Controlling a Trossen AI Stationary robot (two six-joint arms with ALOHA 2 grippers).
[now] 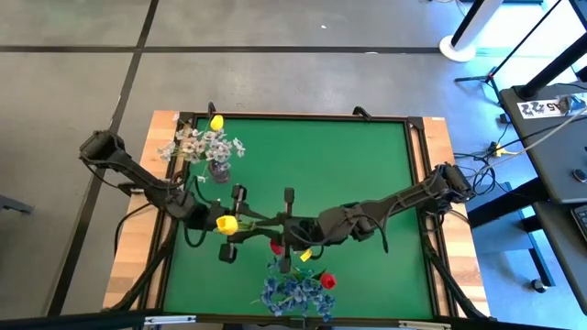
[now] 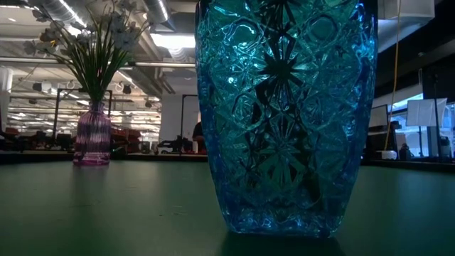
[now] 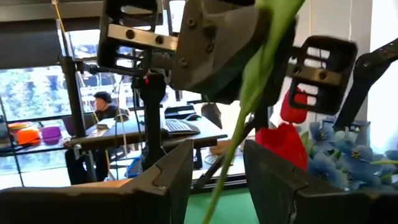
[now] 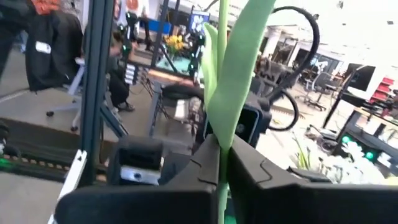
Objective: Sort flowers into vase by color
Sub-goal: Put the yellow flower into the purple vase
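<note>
Yellow artificial tulip on a thin green stalk [image 1: 227, 223] hangs mid-table, short of the purple ribbed glass vase [image 1: 218, 170]. Our right gripper [image 4: 221, 163] is clamped on its stalk, while our left gripper [image 3: 214, 171] stands parted around it, apparently a handover for better reach.

Grey floor [image 1: 275, 64], ceiling lights [image 2: 71, 11], desks [image 3: 124, 134]
</note>
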